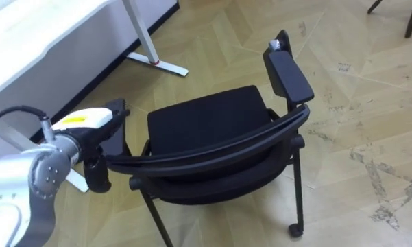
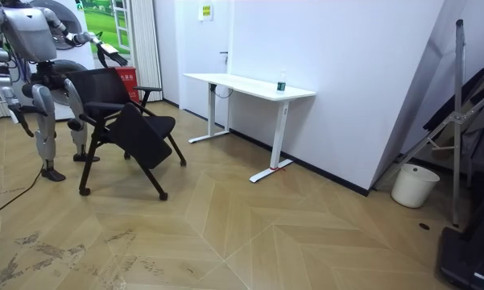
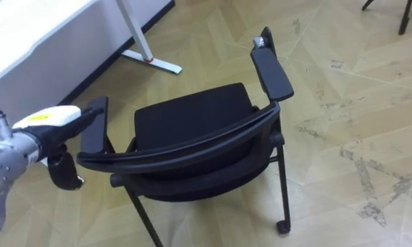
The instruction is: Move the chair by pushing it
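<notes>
We saw the black chair (image 1: 206, 123), metal-framed with a padded seat, standing on the pale herringbone wood floor (image 1: 356, 89) directly in front of the robot. Its curved backrest (image 1: 212, 147) was nearest to us and its seat pointed away, towards the foot of the white desk (image 1: 48, 34). The backrest's long axis ran across the eye views, rising towards the right. The flat black right armrest (image 1: 288, 72) and the left armrest (image 1: 116, 110) both reached away from us.

The robot's left hand (image 1: 96, 170) hung dark just beside the left end of the backrest, above the left armrest. Its fingers were open, not closed on the frame.

The eye views gave us a small caster (image 1: 296, 230) under the rear right leg and grey scuffs on the boards. The room view showed the robot upright behind the chair at that view's left. The chair faced the desk, and its seat seemed to slope down at the front. The right hand (image 2: 16, 115) hung at the robot's side, too small to read. A small bottle (image 2: 281, 81) stood on the desk, and a white bucket (image 2: 411, 185) sat by the far wall.
</notes>
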### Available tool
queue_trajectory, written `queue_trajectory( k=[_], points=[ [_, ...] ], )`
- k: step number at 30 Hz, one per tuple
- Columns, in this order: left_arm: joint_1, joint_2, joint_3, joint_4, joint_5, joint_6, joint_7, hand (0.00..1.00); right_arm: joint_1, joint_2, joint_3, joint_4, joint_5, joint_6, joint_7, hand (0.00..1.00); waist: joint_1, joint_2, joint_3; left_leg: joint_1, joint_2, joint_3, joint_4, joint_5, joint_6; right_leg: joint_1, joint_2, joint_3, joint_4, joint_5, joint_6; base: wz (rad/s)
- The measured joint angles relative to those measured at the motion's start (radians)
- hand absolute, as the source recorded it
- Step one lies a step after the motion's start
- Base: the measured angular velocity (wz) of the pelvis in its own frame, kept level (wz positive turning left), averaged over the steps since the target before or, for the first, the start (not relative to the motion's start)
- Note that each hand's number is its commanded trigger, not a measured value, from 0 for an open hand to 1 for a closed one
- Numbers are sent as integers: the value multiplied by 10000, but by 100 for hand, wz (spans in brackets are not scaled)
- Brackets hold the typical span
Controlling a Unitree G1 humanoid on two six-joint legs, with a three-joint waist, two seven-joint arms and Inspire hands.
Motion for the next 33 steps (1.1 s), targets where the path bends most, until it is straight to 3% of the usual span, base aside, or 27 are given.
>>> queue_trajectory(
  k=[7,13,18,24,27,29,33],
  points=[
    [-278,296,0,-706,-7,119,-1232,0,-46,28,14,-1,-64,-7,18,0,217,-120,84,-34,1,0,23,0,0,-81,-9,-8,5,0,0,0],
    [-453,709,62,-1072,-48,129,-1687,0,-167,30,11,-60,-152,-32,113,0,272,-59,40,-89,-4,1,33,-1,0,-134,-18,-65,19,1,-2,0],
    [-461,726,141,-1077,-127,132,-1827,0,-160,28,6,11,-186,-25,201,0,258,8,-6,-92,-3,0,33,-1,0,-126,-19,-68,40,3,-5,0],
    [-490,727,144,-1084,-1066,131,-1818,0,-155,40,20,193,-144,-31,193,0,111,56,-32,-79,-12,-145,36,-4,3,-31,-18,-124,62,7,-11,5],
    [-527,726,142,-1083,-1227,137,-1796,0,-141,49,25,338,-141,-18,101,0,54,51,9,-35,-12,-177,35,-7,8,-18,-17,-177,82,7,-10,5],
    [-540,722,140,-1083,-1219,138,-1770,0,-165,47,28,307,-122,-19,-68,0,18,19,100,-56,-9,-155,67,-23,35,-86,-13,-52,142,0,-5,-6],
    [-540,665,124,-1081,-1194,140,-1769,0,-172,76,31,277,-66,-22,-149,0,-51,18,125,-187,-10,-169,187,-31,50,-183,-23,-4,208,-25,-4,-1]
  ],
)
